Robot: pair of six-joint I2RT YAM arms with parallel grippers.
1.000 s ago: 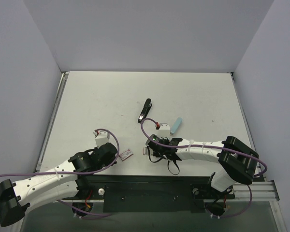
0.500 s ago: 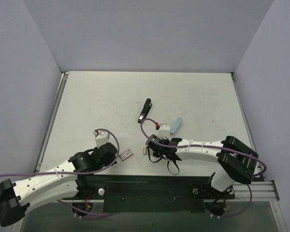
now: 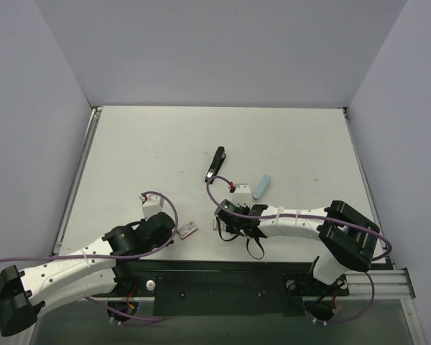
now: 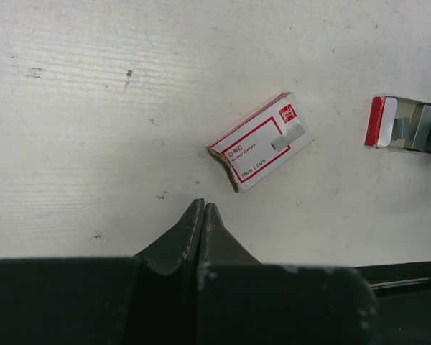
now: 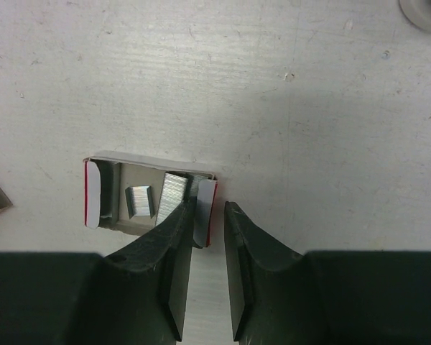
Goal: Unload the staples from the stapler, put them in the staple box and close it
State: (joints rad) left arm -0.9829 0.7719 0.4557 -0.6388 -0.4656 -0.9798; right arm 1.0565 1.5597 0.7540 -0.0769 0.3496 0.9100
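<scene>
Top view: the stapler [image 3: 215, 164] lies on the worktop [image 3: 144, 151], well apart from both arms (neither touches it).

Left wrist view: the left end effector [image 4: 202, 210] is closed and empty.

Right wrist view: the right end effector [image 5: 208, 207] is slightly parted and straddles the end wall of a tray [image 5: 100, 169]. The tray holds staples [image 5: 140, 200], so unloading is probably near complete.

There are two claws, the left claw [image 4: 203, 205] and the right claw [image 5: 210, 205]. One black stapler [image 3: 215, 164] lies well beyond the right claw, and one pale blue bar [image 3: 262, 186] lies nearer to it. One open cardboard tray [image 5: 92, 194] sits at the right claw's tips and holds two staple blocks [image 5: 171, 195]. One red-and-white box [image 4: 251, 147] lies just ahead of the left claw, with one short grey strip [image 4: 287, 136] on top of it.
</scene>
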